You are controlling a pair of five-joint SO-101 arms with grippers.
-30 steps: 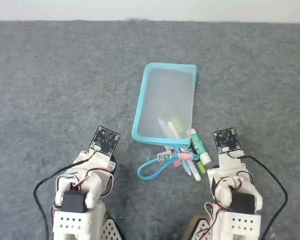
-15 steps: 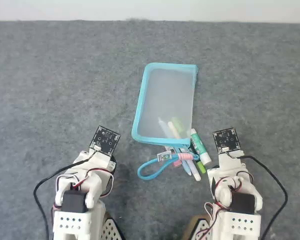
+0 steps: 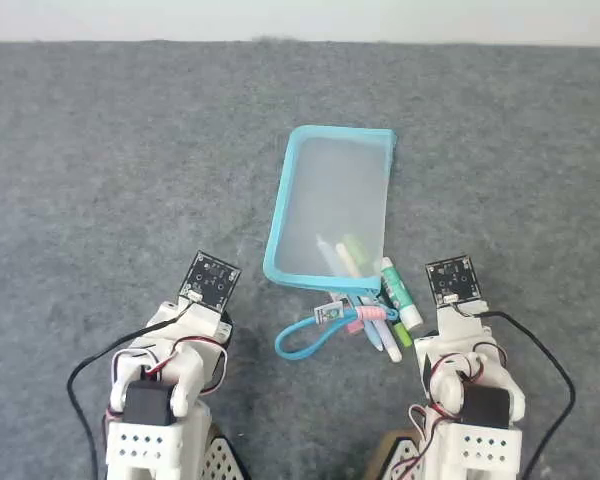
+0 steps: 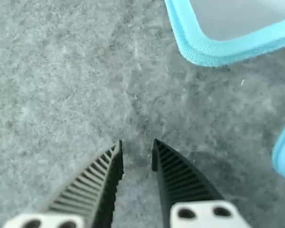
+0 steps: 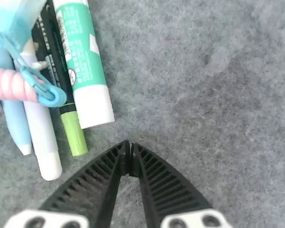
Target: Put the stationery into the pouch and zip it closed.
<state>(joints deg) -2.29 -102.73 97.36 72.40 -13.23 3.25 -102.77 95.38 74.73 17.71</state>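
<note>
A translucent pouch [image 3: 335, 205] with a light-blue border lies on the grey carpet, its open end toward the arms. Several pens stick half out of that end, beside a blue wrist loop [image 3: 305, 340], and a green-and-white glue stick lies outside the pouch, by its near right corner. In the right wrist view the glue stick [image 5: 83, 66], a green-tipped marker [image 5: 71, 130] and white pens [image 5: 40, 137] lie just ahead of my right gripper [image 5: 129, 159], which is shut and empty. My left gripper [image 4: 135, 154] hovers over bare carpet near the pouch's corner [image 4: 213, 50], its fingers a small gap apart, holding nothing.
Grey carpet [image 3: 130, 150] covers the whole table, with open room to the left, right and far side of the pouch. Both arm bases [image 3: 160, 410] stand at the near edge, with cables beside them.
</note>
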